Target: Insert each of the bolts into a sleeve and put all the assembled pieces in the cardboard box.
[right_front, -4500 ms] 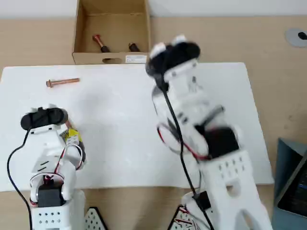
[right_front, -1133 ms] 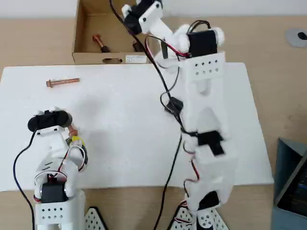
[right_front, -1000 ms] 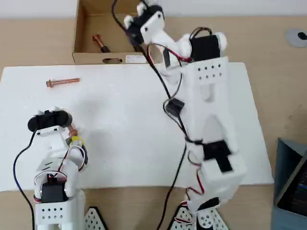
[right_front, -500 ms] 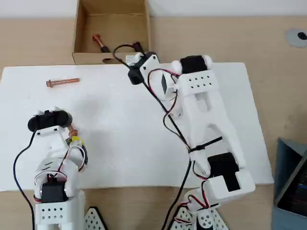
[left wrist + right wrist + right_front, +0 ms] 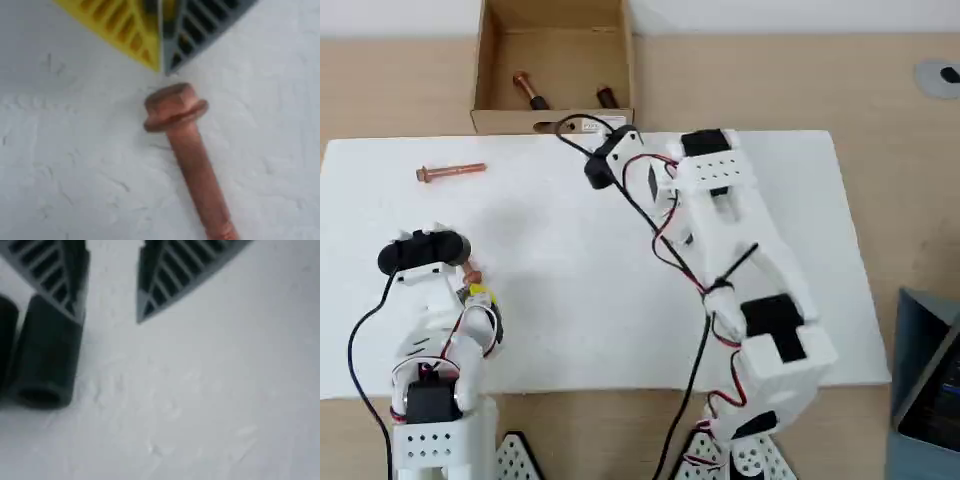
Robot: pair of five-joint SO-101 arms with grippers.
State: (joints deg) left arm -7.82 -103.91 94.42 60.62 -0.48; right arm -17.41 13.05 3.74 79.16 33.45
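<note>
High view: cardboard box beyond the far edge of the white mat, two assembled pieces inside, each a copper bolt in a dark sleeve. One bare bolt flat on the mat near the box's left front corner, well apart from both arms. A second bolt partly visible just beside the wrist of the left arm. Right arm stretched across the mat, wrist near the box's front wall and covering whatever lies beneath.

Left wrist view: left gripper with yellow and grey fingertips pressed together, pinching nothing. Second bolt flat on the mat, hexagonal head just off the tips, apparently not touching them; shaft pointing away from the gripper.

Right wrist view, beneath that wrist: right gripper spread, nothing in the gap. Black sleeve flat on the mat, partly under one finger and outside the gap, open end facing away from the gripper. Dark shape alongside, cut off by the frame, possibly another sleeve.
</note>
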